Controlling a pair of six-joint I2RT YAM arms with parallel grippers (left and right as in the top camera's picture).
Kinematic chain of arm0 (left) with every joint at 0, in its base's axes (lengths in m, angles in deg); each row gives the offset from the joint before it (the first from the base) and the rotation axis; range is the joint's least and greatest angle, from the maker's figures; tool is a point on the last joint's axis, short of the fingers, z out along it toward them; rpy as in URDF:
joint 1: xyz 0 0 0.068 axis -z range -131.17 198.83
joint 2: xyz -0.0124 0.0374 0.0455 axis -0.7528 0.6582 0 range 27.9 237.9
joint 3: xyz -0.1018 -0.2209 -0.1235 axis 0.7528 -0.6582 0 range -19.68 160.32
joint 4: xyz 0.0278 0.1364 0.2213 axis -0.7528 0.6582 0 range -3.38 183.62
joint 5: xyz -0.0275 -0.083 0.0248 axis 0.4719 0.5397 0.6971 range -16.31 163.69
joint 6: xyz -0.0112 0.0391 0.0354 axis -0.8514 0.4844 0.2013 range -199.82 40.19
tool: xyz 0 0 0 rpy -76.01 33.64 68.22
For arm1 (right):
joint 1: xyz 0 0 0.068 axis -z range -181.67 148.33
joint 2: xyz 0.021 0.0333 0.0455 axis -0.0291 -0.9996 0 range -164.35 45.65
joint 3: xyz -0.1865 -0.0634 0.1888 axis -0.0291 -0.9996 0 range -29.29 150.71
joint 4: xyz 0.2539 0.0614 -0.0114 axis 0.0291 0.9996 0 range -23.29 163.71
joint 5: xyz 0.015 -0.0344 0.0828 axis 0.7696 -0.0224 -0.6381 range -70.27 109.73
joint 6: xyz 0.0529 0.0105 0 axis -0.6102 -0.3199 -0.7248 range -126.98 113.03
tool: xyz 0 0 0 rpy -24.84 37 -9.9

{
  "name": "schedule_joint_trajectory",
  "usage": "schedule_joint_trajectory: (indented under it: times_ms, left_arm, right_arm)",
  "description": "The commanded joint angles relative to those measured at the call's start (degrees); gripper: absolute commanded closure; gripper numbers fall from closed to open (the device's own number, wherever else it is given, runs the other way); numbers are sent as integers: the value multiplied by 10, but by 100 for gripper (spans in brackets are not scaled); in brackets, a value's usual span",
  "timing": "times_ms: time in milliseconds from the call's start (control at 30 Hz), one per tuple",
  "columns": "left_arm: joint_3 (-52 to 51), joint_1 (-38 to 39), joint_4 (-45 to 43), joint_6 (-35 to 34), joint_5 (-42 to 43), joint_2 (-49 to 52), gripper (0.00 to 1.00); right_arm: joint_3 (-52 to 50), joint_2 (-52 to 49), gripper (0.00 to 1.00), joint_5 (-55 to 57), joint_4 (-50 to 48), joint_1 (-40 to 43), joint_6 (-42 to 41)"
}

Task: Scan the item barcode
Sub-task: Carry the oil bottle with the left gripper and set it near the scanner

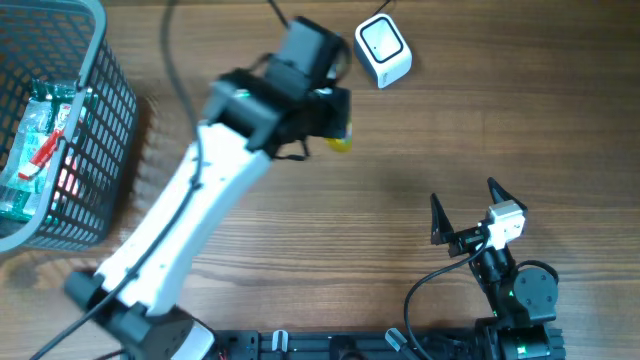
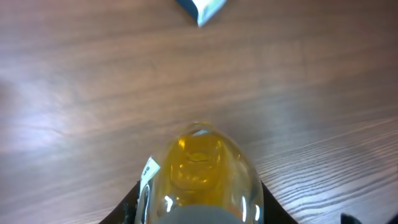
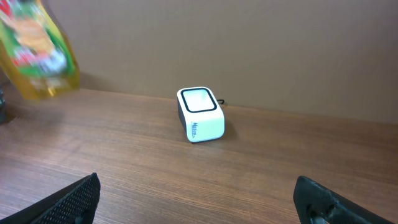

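Left gripper (image 1: 325, 110), upper centre of the overhead frame: clamped narrow on a yellow bottle (image 2: 200, 171), held above the table (image 1: 420, 140), just left of and below the white scanner (image 1: 383, 50). Bottle label blurred, possibly green and red; barcode not readable. Right gripper (image 1: 465, 205), lower right: jaws wide, holding nothing. Basket (image 1: 100, 60) of packets at left edge.

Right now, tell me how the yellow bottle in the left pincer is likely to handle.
The bottle looks clear and glossy, so it may slip in the left pincer. It seems filled with yellow liquid, so it is probably heavy for its size. Its rounded body would likely roll if laid on the table.
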Motion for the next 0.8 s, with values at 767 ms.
schedule_joint_trajectory:
  times_ms: [767]
  left_arm:
    - [-50, 206, -199, -125, -198, 206, 72]
  right_arm:
    - [-1, 0, 1, -1, -3, 3, 7]
